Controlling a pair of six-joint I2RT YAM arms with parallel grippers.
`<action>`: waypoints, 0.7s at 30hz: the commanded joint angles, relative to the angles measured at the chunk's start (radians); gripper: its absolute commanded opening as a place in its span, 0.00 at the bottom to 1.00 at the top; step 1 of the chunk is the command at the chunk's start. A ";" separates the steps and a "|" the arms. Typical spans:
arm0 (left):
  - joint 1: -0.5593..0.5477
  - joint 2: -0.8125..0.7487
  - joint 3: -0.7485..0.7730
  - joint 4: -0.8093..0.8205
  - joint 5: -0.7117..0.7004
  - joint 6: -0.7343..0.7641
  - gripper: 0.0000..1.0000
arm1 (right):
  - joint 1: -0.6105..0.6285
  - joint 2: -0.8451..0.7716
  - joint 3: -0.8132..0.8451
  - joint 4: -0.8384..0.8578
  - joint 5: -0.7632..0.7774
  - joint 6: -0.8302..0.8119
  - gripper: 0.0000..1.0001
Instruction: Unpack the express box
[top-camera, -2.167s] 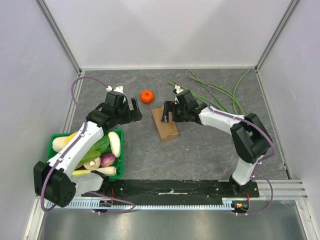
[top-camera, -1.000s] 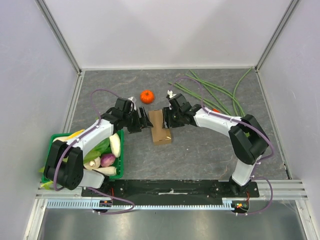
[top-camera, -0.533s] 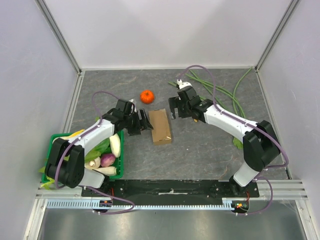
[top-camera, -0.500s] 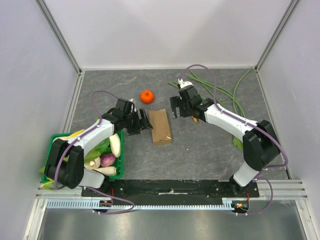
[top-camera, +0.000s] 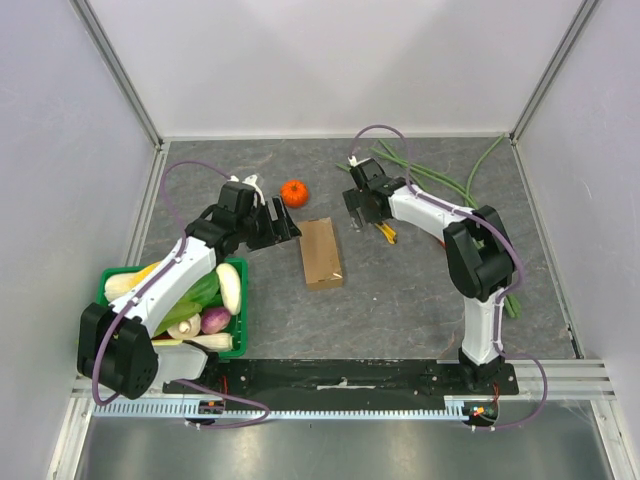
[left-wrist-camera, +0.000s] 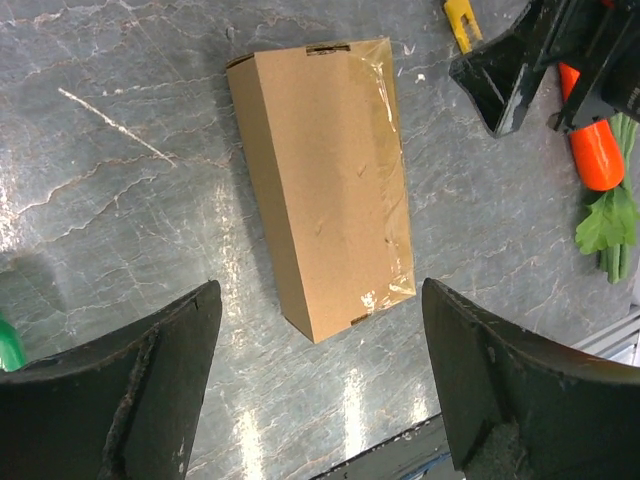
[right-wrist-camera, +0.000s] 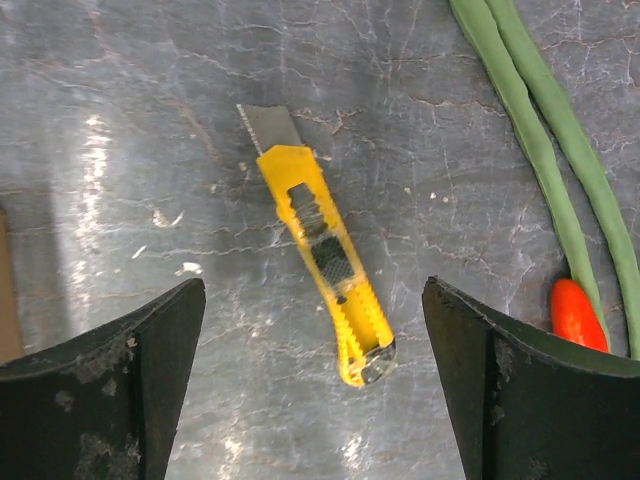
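The shut brown box (top-camera: 321, 253) lies flat on the desk (top-camera: 400, 300) between the two arms. The left pincer (top-camera: 283, 226) hovers near it, spread wide and gripping nothing. The right pincer (top-camera: 366, 214), also wide, hangs over a yellow knife (right-wrist-camera: 320, 262).

The express box (left-wrist-camera: 320, 190) lies flat and closed on the grey marbled counter (left-wrist-camera: 120, 150), with clear tape along the long side facing the counter's right edge. The left claw (left-wrist-camera: 318, 290) has its 2 dark fingers (left-wrist-camera: 130, 390) spread wide on either side of the box's nearer end, touching nothing. Toward the right edge are the right claw (left-wrist-camera: 530, 100), a yellow tip (left-wrist-camera: 460, 18) and an orange-red vegetable (left-wrist-camera: 595, 160) with green leaves.
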 joint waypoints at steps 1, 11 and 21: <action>0.003 -0.026 0.028 -0.021 -0.012 0.049 0.87 | -0.061 0.052 0.055 -0.010 -0.047 -0.066 0.95; 0.002 -0.024 0.026 -0.023 -0.028 0.071 0.86 | -0.095 0.119 0.062 -0.041 -0.122 -0.033 0.78; 0.003 0.007 0.043 -0.018 -0.035 0.097 0.86 | -0.095 0.115 0.010 -0.087 -0.159 0.019 0.52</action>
